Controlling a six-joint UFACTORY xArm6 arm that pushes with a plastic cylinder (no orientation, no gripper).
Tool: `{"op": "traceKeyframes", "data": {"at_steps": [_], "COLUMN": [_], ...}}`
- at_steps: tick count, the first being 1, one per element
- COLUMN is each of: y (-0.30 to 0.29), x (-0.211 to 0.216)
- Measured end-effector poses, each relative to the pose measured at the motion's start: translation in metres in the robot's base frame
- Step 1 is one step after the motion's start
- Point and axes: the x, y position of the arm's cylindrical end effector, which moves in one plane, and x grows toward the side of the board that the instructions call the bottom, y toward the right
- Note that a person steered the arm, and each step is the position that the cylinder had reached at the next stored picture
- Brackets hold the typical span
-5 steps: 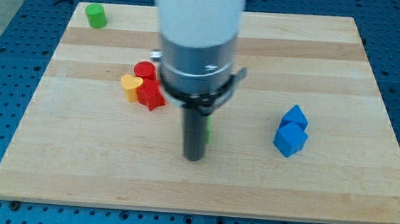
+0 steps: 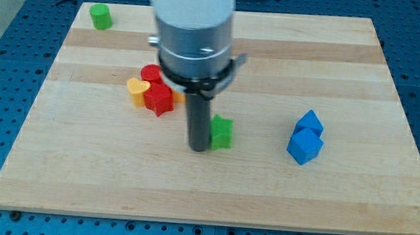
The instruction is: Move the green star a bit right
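The green star (image 2: 222,132) lies near the middle of the wooden board (image 2: 339,195). My tip (image 2: 197,148) is down on the board right against the star's left side, slightly toward the view's bottom. The arm's white and grey body (image 2: 192,33) rises above the rod and hides part of the board behind it.
A red cylinder (image 2: 151,74), a yellow heart (image 2: 137,91) and a red star (image 2: 159,99) cluster left of the rod, with a bit of orange block (image 2: 181,96) behind it. Two blue blocks (image 2: 306,138) sit at the right. A green cylinder (image 2: 100,16) is at the top left.
The rod has moved left and a little up in the view; the green star, mostly hidden behind it before, now shows on its right side.
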Motion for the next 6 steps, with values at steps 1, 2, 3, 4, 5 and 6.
{"op": "traceKeyframes", "data": {"at_steps": [1,2,3,4,5,6], "y": [-0.008,-0.020,-0.009,0.023,0.057,0.047], "x": [-0.002,-0.020,-0.037,-0.033,-0.026,-0.026]}}
